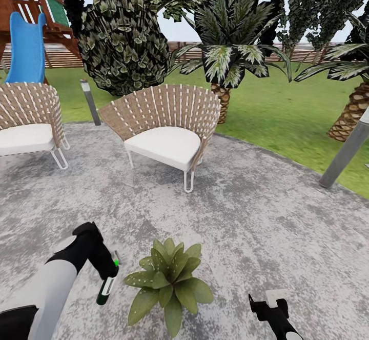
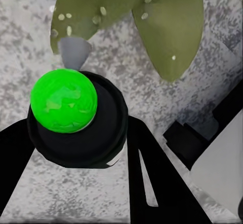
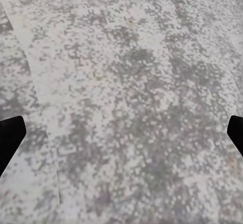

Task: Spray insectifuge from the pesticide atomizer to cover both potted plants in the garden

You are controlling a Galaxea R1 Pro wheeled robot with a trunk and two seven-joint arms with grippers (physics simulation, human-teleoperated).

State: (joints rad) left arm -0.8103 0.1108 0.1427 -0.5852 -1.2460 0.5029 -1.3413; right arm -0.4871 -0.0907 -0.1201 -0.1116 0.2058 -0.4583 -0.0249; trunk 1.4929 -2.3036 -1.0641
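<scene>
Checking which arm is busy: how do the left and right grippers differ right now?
The left gripper is shut on the pesticide atomizer, beside the potted plant; the right gripper is open and holds nothing. The left sits close to the leaves, the right farther off. Both hang low over the stone patio.

Bare patio (image 1: 266,217) lies right of the potted plant (image 1: 168,283); wicker chairs (image 1: 166,124) block the far side.

- No readable text, label, brand, number or sign anywhere.
- White patch on the pesticide atomizer (image 1: 107,287): blank as far as can be told, too small to read.
</scene>
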